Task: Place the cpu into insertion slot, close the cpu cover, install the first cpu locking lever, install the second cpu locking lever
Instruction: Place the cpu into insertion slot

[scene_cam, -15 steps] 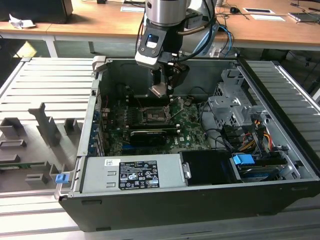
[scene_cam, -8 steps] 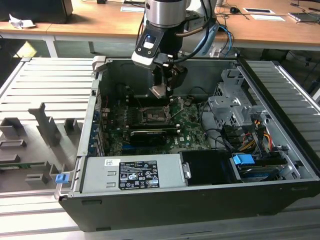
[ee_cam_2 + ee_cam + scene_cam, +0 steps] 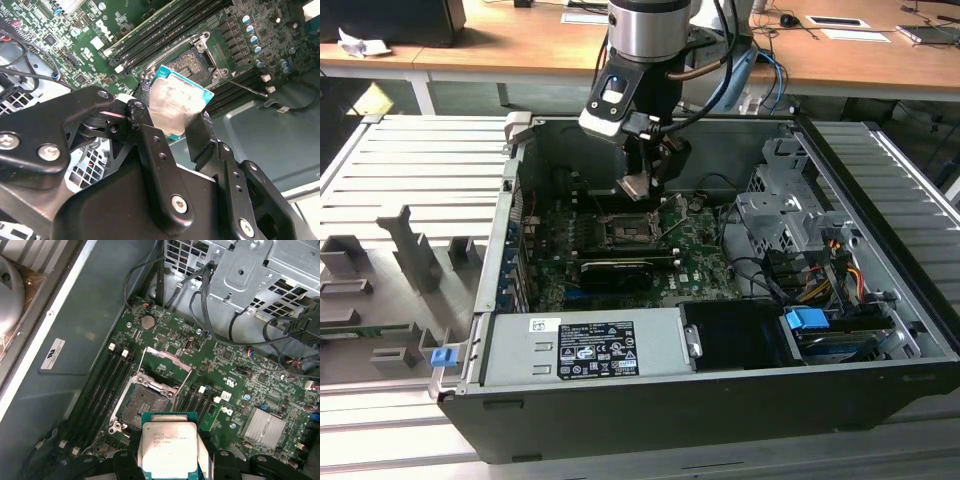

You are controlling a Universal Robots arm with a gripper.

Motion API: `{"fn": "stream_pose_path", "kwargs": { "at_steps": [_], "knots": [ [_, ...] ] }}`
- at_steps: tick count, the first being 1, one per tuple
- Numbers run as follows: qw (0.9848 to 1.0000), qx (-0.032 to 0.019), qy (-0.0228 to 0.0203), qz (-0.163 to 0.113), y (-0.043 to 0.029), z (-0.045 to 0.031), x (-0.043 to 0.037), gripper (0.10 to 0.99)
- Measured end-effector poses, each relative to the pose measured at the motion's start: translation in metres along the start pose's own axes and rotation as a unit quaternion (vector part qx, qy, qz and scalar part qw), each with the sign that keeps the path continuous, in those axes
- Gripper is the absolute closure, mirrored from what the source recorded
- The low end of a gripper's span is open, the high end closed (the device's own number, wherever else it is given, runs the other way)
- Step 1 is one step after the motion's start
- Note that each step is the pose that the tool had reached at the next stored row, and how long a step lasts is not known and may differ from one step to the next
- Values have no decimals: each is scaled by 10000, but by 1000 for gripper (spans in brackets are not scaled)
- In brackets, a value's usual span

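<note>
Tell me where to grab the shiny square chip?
By two opposite thin edges, from the metal-top side, as the gripper does. The cpu is flat, so an edge pinch leaves its underside free to face the insertion slot.

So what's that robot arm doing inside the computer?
The arm's gripper is pinching the cpu, a small square chip with a silvery top, by its edges. It holds the chip in the air over the green board inside the open computer case, close to the insertion slot. The slot is empty and the cpu cover is flipped up, so the chip is not in yet.
</note>
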State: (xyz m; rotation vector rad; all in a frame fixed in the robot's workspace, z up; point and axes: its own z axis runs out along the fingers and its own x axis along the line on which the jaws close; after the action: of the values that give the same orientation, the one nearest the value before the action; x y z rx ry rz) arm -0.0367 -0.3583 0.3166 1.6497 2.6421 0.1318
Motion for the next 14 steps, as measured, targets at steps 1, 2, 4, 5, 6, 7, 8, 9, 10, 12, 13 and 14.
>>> {"fn": "stream_pose_path", "kwargs": {
  "at_steps": [1, 2, 4, 5, 6, 7, 8, 9, 10, 12, 13, 14],
  "knots": [
    [10000, 0, 0, 1, -3, 9, 1, 561],
    [10000, 0, 0, 6, -4, 17, 1, 561],
    [10000, -2, -7, 86, -5, 27, 1, 561],
    [9998, -5, -18, 219, -6, 36, 1, 561],
    [9994, -9, -29, 347, -6, 47, 0, 561],
    [9991, -11, -35, 425, -7, 53, 0, 561],
    [9987, -12, -43, 508, -7, 59, 0, 561],
    [9982, -15, -50, 597, -8, 66, 0, 561],
    [9976, -17, -58, 691, -9, 74, -1, 561],
    [9963, -20, -73, 858, -10, 90, -1, 561],
    [9958, -22, -78, 917, -13, 100, 0, 561],
    [9952, -23, -83, 977, -16, 115, 0, 561]
  ]
}}
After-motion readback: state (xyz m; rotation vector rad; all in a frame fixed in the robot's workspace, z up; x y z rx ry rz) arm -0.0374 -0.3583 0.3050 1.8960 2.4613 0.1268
